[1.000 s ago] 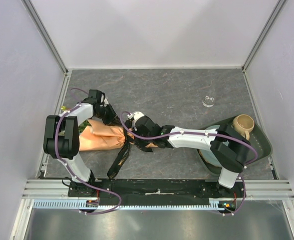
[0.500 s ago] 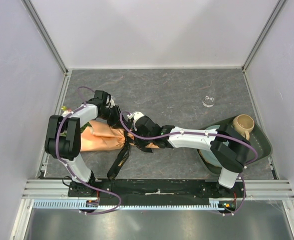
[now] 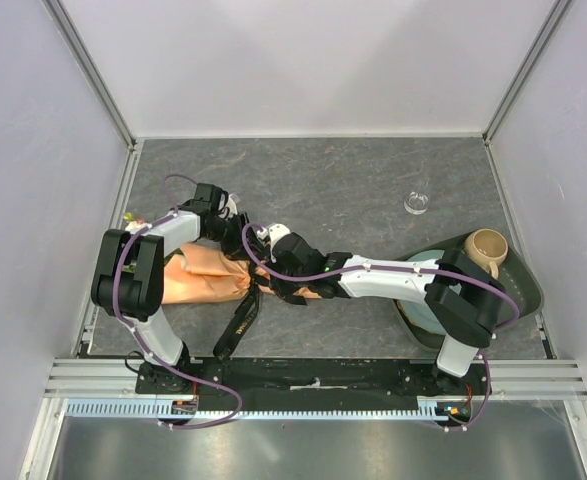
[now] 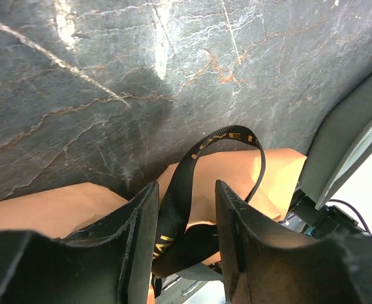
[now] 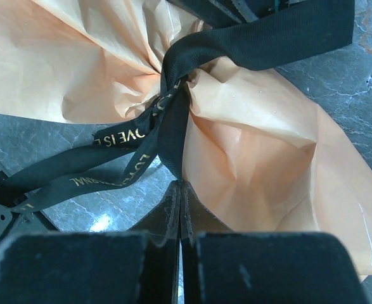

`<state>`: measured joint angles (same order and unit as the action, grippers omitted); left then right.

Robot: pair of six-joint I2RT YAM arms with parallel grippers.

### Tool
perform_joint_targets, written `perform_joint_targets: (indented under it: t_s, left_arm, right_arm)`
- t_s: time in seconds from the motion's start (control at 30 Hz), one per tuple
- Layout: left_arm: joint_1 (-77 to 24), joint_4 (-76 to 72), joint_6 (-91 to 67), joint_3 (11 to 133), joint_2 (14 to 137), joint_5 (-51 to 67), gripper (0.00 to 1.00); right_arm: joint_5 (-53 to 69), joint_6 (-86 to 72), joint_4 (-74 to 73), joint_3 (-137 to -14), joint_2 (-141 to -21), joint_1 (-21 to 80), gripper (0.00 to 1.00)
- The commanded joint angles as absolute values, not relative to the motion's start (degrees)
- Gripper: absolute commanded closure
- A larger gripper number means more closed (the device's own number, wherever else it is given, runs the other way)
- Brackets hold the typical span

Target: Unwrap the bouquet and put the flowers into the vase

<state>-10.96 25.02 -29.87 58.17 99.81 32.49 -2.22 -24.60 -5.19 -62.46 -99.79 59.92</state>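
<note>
From above, the bouquet (image 3: pixel 201 278) lies on its side at the left of the dark stone table (image 3: pixel 353 180), its orange-tan paper spread toward the left wall and its cinched neck pointing right. A tail of the black ribbon (image 3: pixel 237 325) trails from that neck toward the near edge. The left gripper (image 3: pixel 238 235) hangs over the far side of the neck, and the right gripper (image 3: pixel 263 278) reaches in from the right to the same spot, so the two sit close together. The vase (image 3: pixel 417 202) stands upright well to the right, near the far edge, apart from the beige mug (image 3: pixel 489 247) resting on the dark green tray (image 3: pixel 523 285). In the left wrist view, the left gripper's fingers (image 4: pixel 138 234) stand apart, and a loop of the gold-lettered ribbon rises through the gap between them, above the paper; neither finger clamps it. In the right wrist view, the right gripper's fingertips (image 5: pixel 168 206) are pressed together, meeting at a fold of the ribbon just below the knot where the paper gathers; whether that fold is nipped between them cannot be told
</note>
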Motion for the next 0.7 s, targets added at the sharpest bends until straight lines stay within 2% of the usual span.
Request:
perform_joint_targets:
  t_s: [0.0, 0.03, 0.1, 0.27, 0.3, 0.67]
  left_arm:
    - [-11.16, 20.83, -29.35, 56.43, 98.97, 39.02, 0.53]
    - [-11.16, 20.05, -29.53, 55.99, 98.7, 39.28, 0.62]
    - [-11.16, 18.99, -29.79, 55.37, 96.95, 38.85, 0.73]
    - [-11.16, 17.93, -29.27, 55.28, 93.0, 38.23, 0.87]
    - [-11.16, 17.84, -29.27, 55.37, 92.64, 38.06, 0.96]
    - [-10.55, 18.9, -28.56, 56.25, 88.16, 33.67, 0.98]
  right_arm:
    - [-3.25, -24.34, -3.25, -62.23, -97.47, 60.12, 1.0]
    - [-3.25, -24.35, -3.25, -62.23, -97.47, 60.2, 1.0]
    - [-3.6, -24.7, -3.25, -61.79, -97.21, 60.12, 1.0]
    - [-4.48, -26.1, -1.24, -59.25, -95.36, 60.12, 1.0]
    - [-4.22, -26.63, -0.8, -58.89, -95.01, 60.2, 1.0]
    - [-5.18, -27.16, -0.88, -58.36, -93.08, 60.03, 1.0]
